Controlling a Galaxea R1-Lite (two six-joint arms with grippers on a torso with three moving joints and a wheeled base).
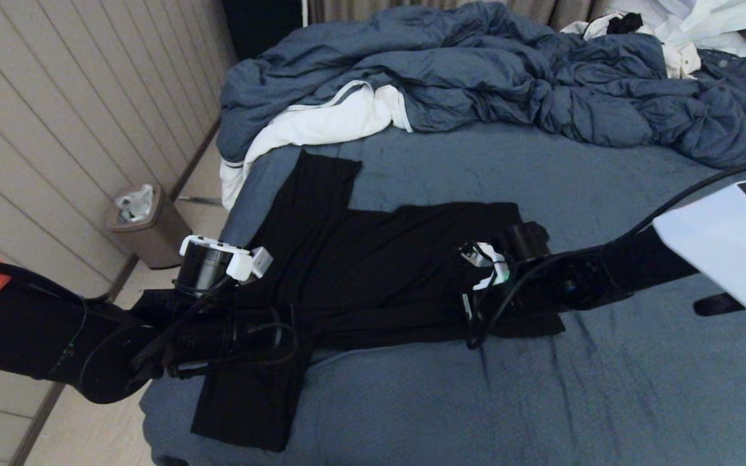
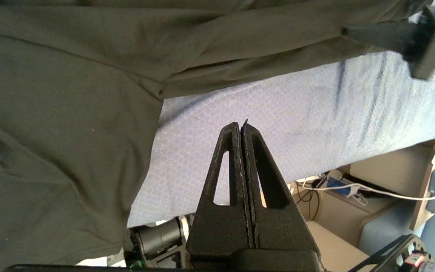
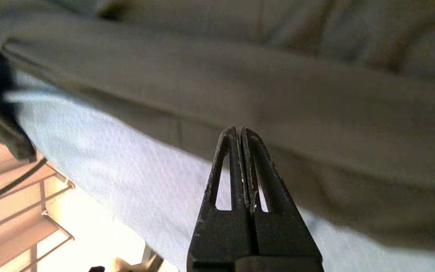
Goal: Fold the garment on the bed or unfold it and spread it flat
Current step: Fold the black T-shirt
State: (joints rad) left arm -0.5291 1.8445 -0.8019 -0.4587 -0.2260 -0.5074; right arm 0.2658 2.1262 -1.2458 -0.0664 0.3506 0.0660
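Observation:
The black T-shirt garment (image 1: 373,259) lies spread on the bed's slate-blue sheet (image 1: 541,401), one sleeve toward the duvet and the other toward the near edge. Its plain face is up; no moon print shows. My left arm's wrist (image 1: 214,262) hangs over the sleeve end, my right arm's wrist (image 1: 509,259) over the hem end. The left gripper (image 2: 240,126) is shut and empty above bare sheet (image 2: 278,113), beside the shirt's edge (image 2: 70,113). The right gripper (image 3: 239,130) is shut and empty at the shirt's border (image 3: 278,87), over the black cloth.
A puffy blue-grey duvet (image 1: 509,77) is heaped across the far side of the bed, with a white grey-striped cloth (image 1: 321,123) at its left end and white clothes (image 1: 690,26) at the far right. A small bin (image 1: 146,223) stands on the floor by the wall.

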